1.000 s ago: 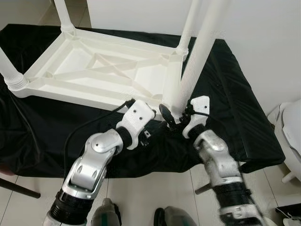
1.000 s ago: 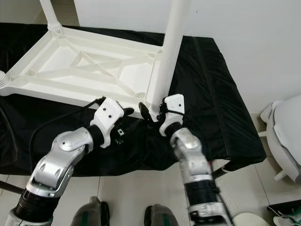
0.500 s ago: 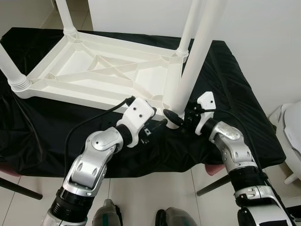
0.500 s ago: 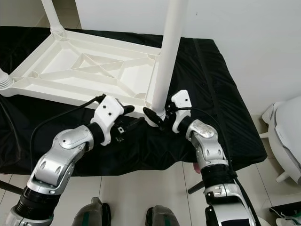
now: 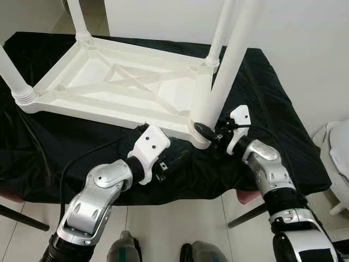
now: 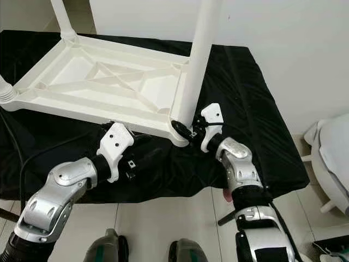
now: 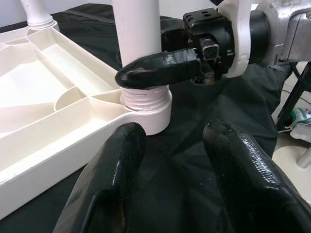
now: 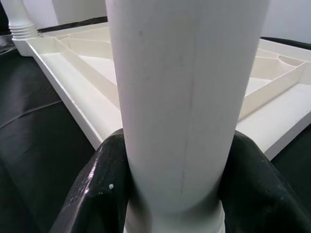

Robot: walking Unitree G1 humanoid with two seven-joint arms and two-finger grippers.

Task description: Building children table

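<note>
The left gripper (image 5: 177,158) has drawn back from the table corner toward lower centre, its fingers spread and empty. The right gripper (image 5: 210,132) clasps the base of the leg (image 5: 226,65) at centre frame, seated in the upturned table (image 5: 109,82). Likely step: screwing in leg 4; next, twist it tight.

One tabletop (image 5: 125,87), four legs (image 5: 229,60)

The upturned table top (image 5: 125,87) is lying on the cloth (image 5: 272,109). The near-right leg (image 5: 229,60) is standing in its corner socket, right gripper (image 5: 204,131) clamping its base, left gripper (image 5: 174,155) resting just left.
</note>
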